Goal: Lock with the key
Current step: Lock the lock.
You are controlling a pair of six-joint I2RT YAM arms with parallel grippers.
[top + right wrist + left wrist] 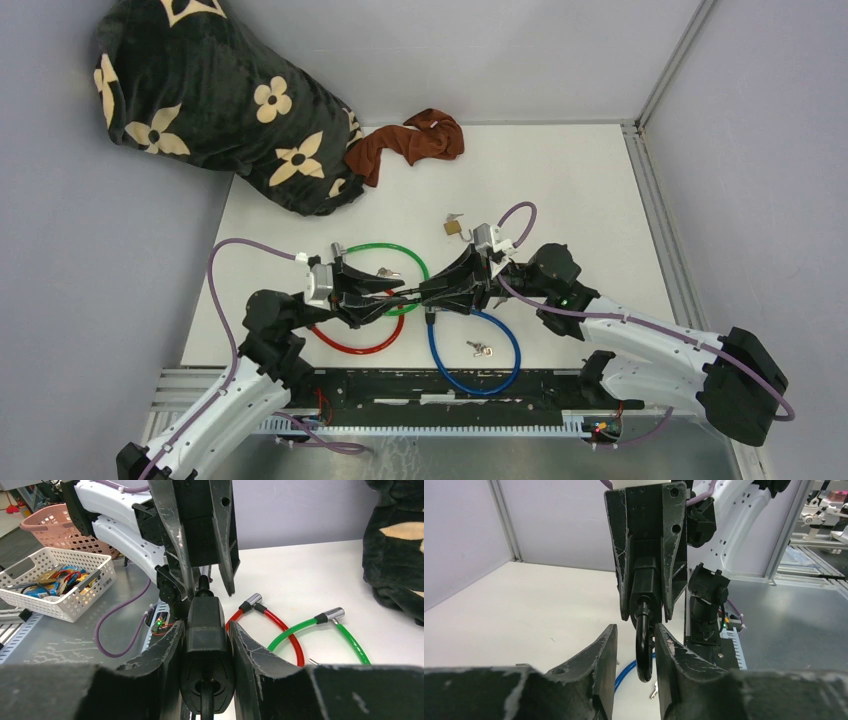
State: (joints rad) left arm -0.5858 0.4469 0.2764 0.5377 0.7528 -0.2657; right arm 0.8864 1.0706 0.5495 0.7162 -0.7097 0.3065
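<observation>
**Top external view: lock held between the arms, key already in the lock**

Both arms meet over the middle of the tabletop (580, 200), tool tips almost nose to nose. The right tool (206, 625) is clamped on the black lock (202, 650); in its wrist view both fingers press flat against the sides of the lock body, which is held clear of the surface. A black-headed key sticks out of the far end of the lock, its head between the fingers of the left tool (635, 627). Those fingers stand a little apart, with a visible gap on one side of the key, so the left tool reads as open and holding nothing.

The key looks seated in the lock, though the joint itself is too dark to confirm.

The key in the lock shows in the left wrist view. One other key (481, 349) lies on the tabletop inside the blue cable loop (500, 370), near the right arm. A second key (387, 271) lies inside the green cable loop (400, 250).

What is left, by my reading, is to grip the key and turn it. A small brass padlock (455, 228) sits apart, beyond the arms.
</observation>
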